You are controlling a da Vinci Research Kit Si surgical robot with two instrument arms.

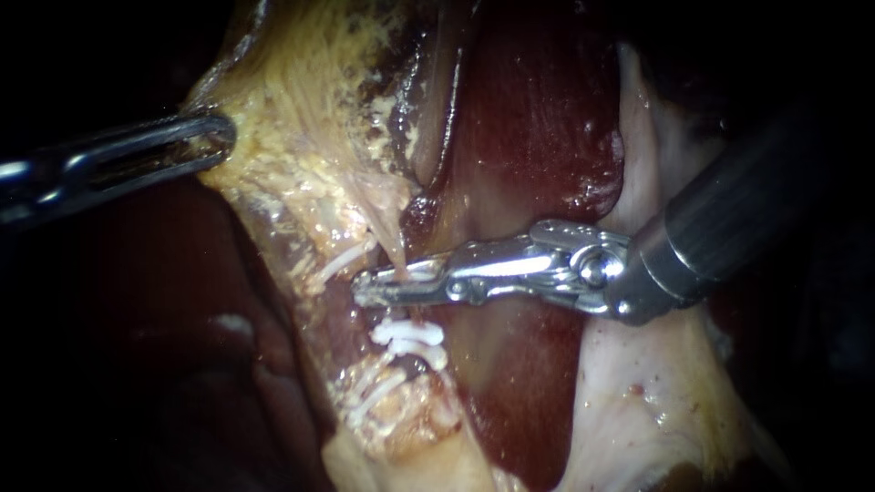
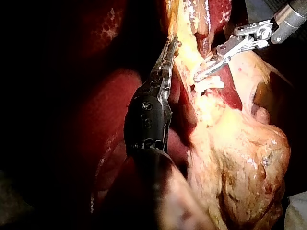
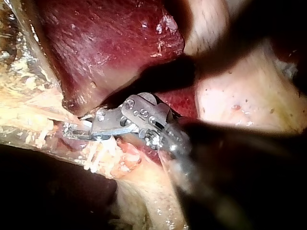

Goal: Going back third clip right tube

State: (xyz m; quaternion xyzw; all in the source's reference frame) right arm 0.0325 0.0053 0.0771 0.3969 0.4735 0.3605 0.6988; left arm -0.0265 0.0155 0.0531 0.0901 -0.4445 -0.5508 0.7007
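Endoscope view. The left instrument enters from the left. Its jaws are closed on the edge of the yellow tissue and grip it from both sides. The right instrument enters from the right and reaches across the dark red liver. Its jaws stand narrowly apart, straddling a thin tube that runs down out of the yellow tissue. No white clip sits on the tube at the upper jaw. Whether this is the right tube cannot be told. Just below the jaws lies a group of white clips, apart from the metal. Pale tissue lies under the right instrument's shaft.

Left wrist view. The left instrument has both jaws pressed together on the rim of the yellow tissue. Beyond it, the right instrument shows a slim gap between its jaws. The white clips lie just beside its tip.

Right wrist view. The right instrument has a narrow gap between its two thin jaws. Its tip lies at the border of the liver and the yellow tissue. The tube is not clearly made out here.
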